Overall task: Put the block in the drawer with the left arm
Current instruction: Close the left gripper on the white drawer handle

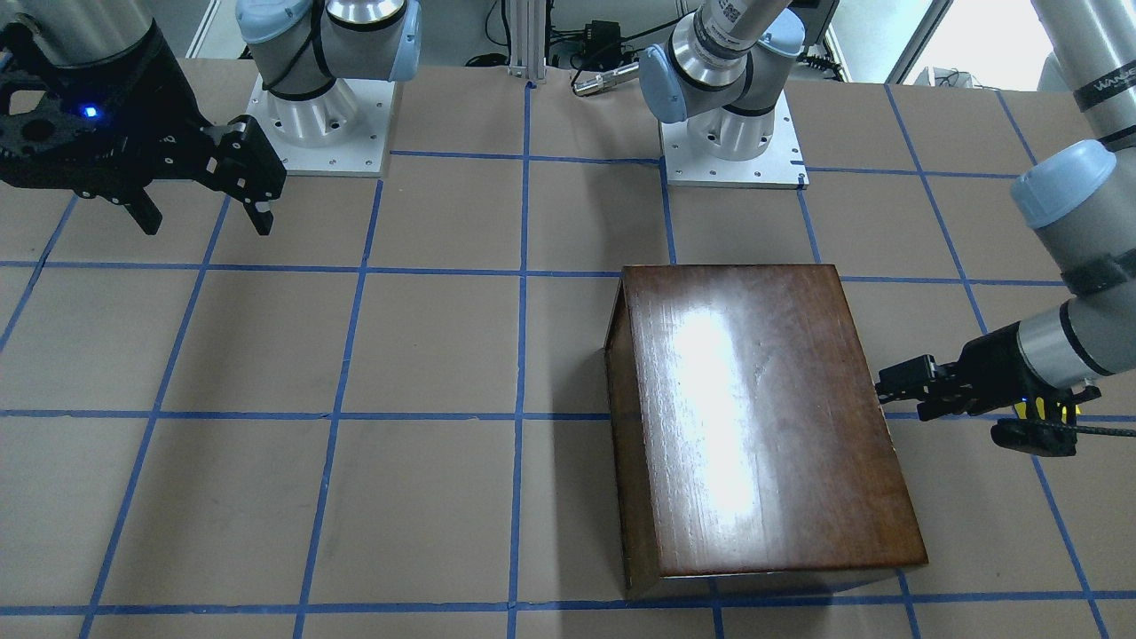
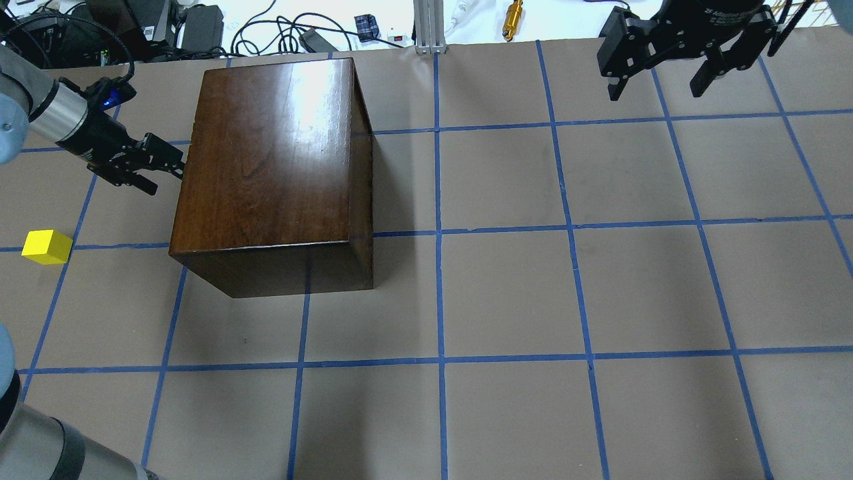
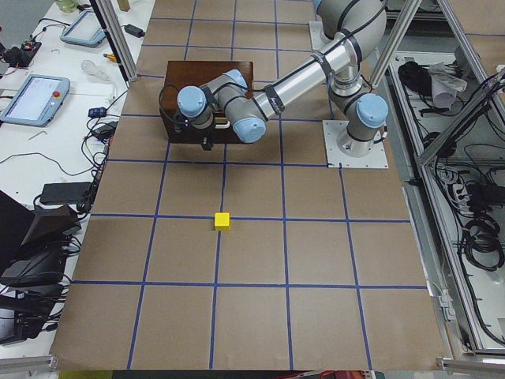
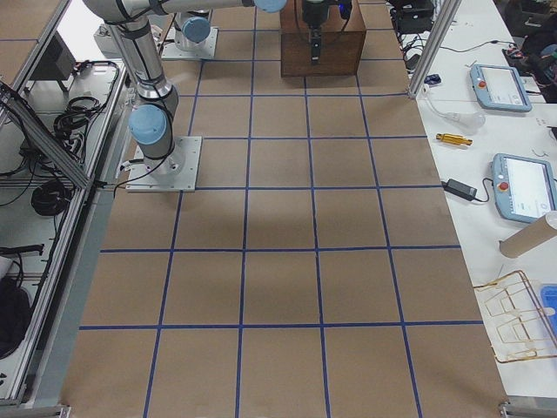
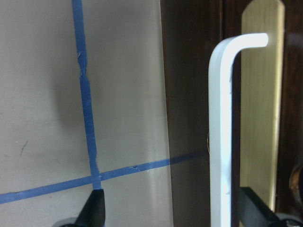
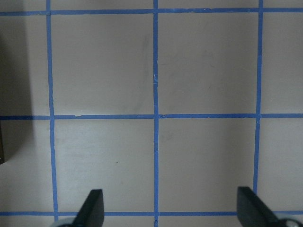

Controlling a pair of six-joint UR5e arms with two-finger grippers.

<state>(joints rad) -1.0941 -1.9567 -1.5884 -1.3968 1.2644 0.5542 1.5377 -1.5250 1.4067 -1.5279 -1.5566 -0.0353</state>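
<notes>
Left end effector [image 2: 163,175], spread apart, brackets the metal pull [image 5: 220,123] of the shut drawer [image 5: 189,118], yellow block [image 2: 46,247] sitting on the surface [image 2: 506,300] well apart; closing off-centre could let that thin pull slip out.

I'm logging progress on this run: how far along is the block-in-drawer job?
Nothing is finished yet. In hand: the left gripper, open, straddles the metal pull of the drawer, which looks shut. Left to do: pull it open, pick up the block lying on the table, and drop it inside.
</notes>
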